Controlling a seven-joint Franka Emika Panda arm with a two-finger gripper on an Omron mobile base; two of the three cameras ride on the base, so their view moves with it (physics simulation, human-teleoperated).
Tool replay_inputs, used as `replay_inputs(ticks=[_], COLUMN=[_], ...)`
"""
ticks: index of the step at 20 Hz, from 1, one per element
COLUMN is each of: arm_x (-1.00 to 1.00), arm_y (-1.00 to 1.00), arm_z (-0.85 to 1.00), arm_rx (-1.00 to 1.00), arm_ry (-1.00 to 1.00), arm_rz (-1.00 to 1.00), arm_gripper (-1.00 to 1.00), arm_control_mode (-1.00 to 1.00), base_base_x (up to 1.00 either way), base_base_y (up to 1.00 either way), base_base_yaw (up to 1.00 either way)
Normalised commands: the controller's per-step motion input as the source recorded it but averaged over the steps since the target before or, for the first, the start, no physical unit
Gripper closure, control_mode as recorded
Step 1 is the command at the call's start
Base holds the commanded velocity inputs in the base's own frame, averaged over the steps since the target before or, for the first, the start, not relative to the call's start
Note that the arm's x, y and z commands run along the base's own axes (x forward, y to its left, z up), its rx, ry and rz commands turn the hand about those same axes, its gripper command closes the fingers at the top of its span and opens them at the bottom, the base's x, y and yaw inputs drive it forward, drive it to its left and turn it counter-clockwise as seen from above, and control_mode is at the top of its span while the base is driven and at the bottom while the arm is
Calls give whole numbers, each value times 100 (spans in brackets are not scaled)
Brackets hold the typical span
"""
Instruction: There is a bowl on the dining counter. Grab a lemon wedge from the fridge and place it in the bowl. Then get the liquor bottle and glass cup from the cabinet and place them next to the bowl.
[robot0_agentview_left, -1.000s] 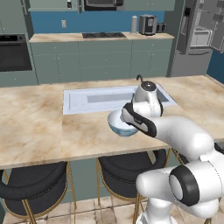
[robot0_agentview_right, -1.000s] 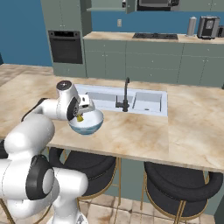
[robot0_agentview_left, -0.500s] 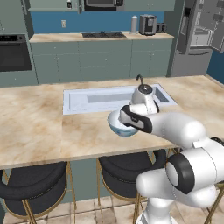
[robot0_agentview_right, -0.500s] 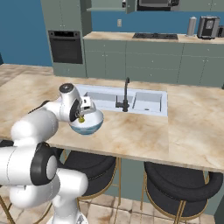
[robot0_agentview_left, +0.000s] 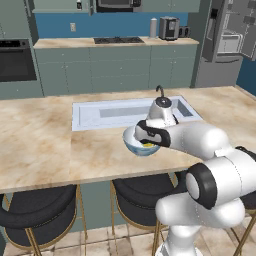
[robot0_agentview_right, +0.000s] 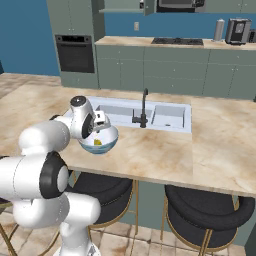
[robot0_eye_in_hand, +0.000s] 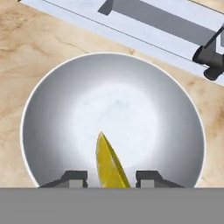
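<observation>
The left base view looks forward and down from behind the arm, which rises at its lower right; the right base view does likewise, arm at lower left; both share the counter (robot0_agentview_left: 45, 145), sink (robot0_agentview_right: 165, 116) and bowl (robot0_agentview_left: 131, 142) in the middle distance, with the far wall units behind; the hand view looks closely into the bowl (robot0_eye_in_hand: 52, 100), the sink's edge at its top.

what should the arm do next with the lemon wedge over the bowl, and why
Probably finish opening and lift straight up. In the hand view the lemon wedge sits between the fingertips, which stand apart from it, inside the bowl. The gripper is right over the bowl on the dining counter, so the wedge looks delivered.
</observation>
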Motion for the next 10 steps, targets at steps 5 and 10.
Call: replay_inputs(ticks=[5,10], arm_x=[0,-39], arm_y=[0,0], arm_z=[1,35], arm_rx=[0,0], arm_ry=[0,-4], arm_rz=[0,0], arm_gripper=[-100,-100], arm_control_mode=[-100,-100], base_base_x=[0,0], base_base_y=[0,0], base_base_yaw=[0,0])
